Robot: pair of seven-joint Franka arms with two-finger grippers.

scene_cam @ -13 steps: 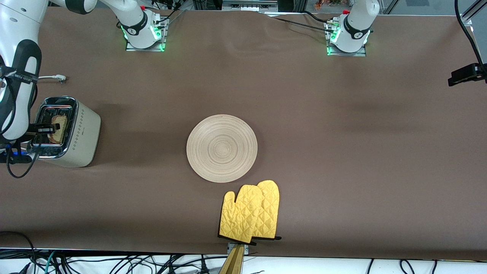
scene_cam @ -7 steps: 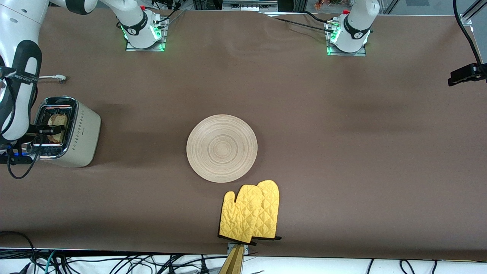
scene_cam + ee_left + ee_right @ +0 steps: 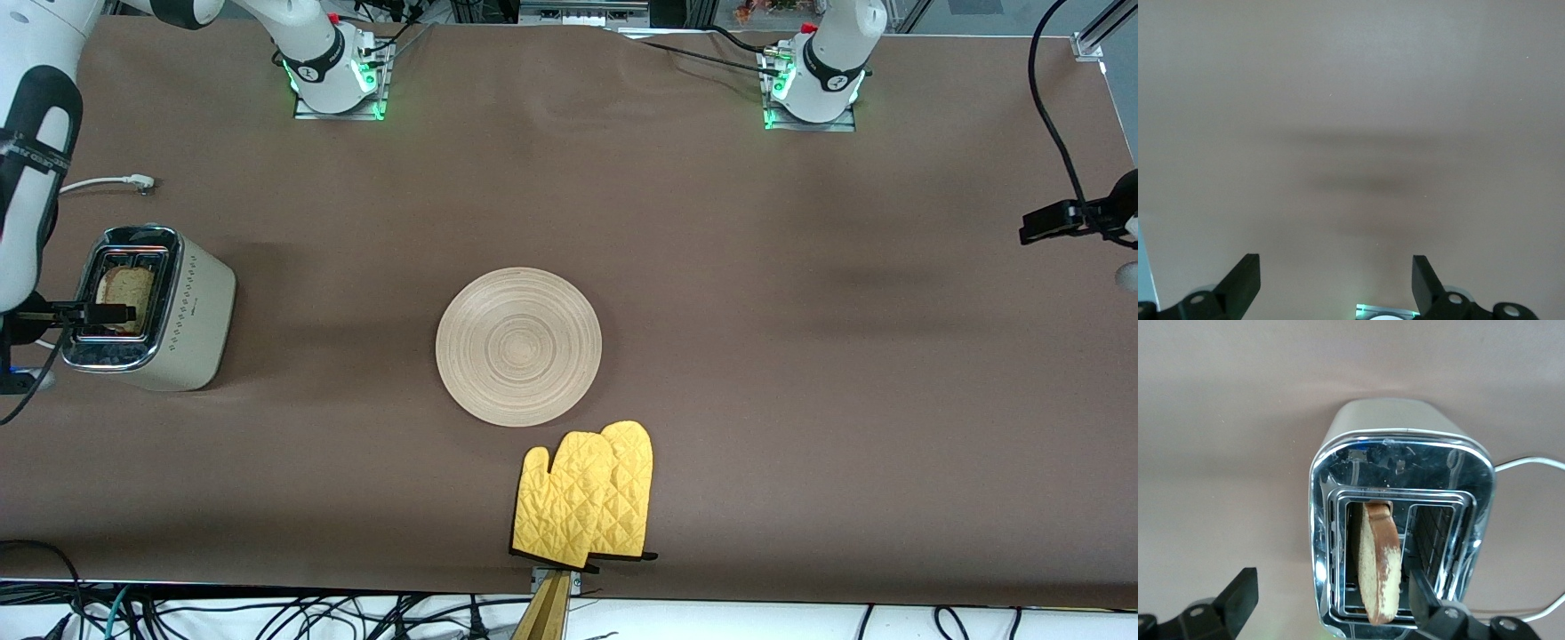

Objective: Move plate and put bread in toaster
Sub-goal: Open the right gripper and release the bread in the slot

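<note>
Brown cloth covered the whole table (image 3: 711, 267), with the plate (image 3: 518, 346) at its centre and yellow oven mitts (image 3: 582, 493) just beside it at five o'clock. At nine o'clock stood the toaster (image 3: 151, 307), the bread (image 3: 1378, 563) on edge in one slot, leaning a little. Over it hung the right gripper (image 3: 1331, 600), jaws spread and empty. To finish well, it should probably lift straight up without brushing the slice. Out at three o'clock the left gripper (image 3: 1336, 283) was sinking over bare cloth, jaws wide.
</note>
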